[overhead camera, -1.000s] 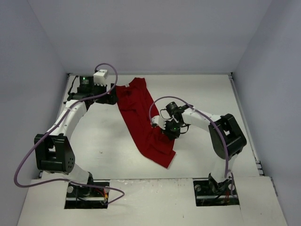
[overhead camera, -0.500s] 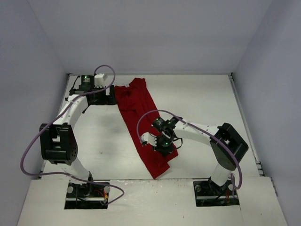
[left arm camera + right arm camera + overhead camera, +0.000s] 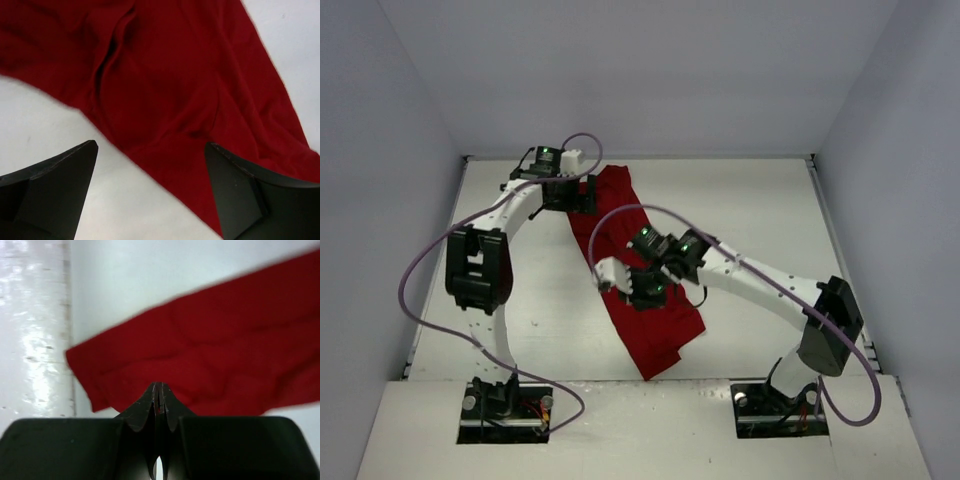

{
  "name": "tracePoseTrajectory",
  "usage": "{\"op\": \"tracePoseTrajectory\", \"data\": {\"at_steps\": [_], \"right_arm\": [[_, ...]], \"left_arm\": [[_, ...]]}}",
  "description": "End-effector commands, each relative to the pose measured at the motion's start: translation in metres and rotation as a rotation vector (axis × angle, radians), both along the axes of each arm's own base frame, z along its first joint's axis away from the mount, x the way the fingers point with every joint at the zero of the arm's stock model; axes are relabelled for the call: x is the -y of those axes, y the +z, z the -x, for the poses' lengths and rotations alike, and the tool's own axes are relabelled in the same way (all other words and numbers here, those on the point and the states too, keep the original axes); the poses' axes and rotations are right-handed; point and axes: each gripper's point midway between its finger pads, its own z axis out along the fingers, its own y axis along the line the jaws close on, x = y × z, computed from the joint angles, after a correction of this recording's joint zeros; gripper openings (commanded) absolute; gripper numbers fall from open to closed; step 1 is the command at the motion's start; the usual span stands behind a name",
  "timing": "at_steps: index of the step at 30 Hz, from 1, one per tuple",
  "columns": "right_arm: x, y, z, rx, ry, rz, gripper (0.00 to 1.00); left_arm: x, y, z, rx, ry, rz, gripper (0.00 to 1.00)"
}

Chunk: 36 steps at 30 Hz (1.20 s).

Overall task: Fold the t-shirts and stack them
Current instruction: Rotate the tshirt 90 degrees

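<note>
White desk [image 3: 760,200]: R end effector [image 3: 159,386] hovers over t-shirt [image 3: 660,330] nr 6 o'clock, prob. to fold; L end effector [image 3: 150,146] wide open, empty, at 12.

The left arm [image 3: 515,208] and right arm [image 3: 765,287] are white with black joints. A purple cable [image 3: 404,295] loops along each. Green lights [image 3: 546,152] glow.

I log one dark red t-shirt [image 3: 620,212]: short-sleeved, creased, loosely bunched, lying as a diag. strip, far-left to near-centre.

Left pincer [image 3: 150,147] agape, right pincer [image 3: 159,386] closed
</note>
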Motion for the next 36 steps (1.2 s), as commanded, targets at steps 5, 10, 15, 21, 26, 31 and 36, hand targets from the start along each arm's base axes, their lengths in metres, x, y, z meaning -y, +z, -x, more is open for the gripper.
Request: {"op": "tracePoseTrajectory", "data": {"at_steps": [5,10,15,21,26,31,36], "right_arm": [[0.089,0.036,-0.113,0.037,-0.420,-0.086,0.00],[0.112,0.021,-0.112,0.002,-0.471,-0.062,0.00],[0.121,0.009,-0.104,-0.021,-0.488,-0.034,0.00],[0.123,-0.001,-0.101,-0.048,-0.491,-0.014,0.00],[0.122,0.006,-0.097,-0.029,-0.466,-0.040,0.00],[0.140,0.014,-0.084,0.187,-0.267,-0.044,0.00],[0.171,0.005,-0.057,0.495,0.076,-0.013,0.02]], "left_arm": [[0.025,-0.018,-0.031,-0.027,0.004,-0.135,0.58],[0.021,-0.049,-0.049,-0.061,0.061,-0.189,0.58],[0.058,-0.053,-0.066,-0.036,-0.046,-0.196,0.63],[0.111,-0.052,-0.081,0.037,-0.205,-0.142,0.79],[0.111,0.015,-0.092,0.208,-0.284,-0.142,0.91],[0.090,0.097,-0.066,0.301,-0.309,-0.055,0.97],[0.075,0.192,0.028,0.504,-0.479,0.022,0.97]]}}
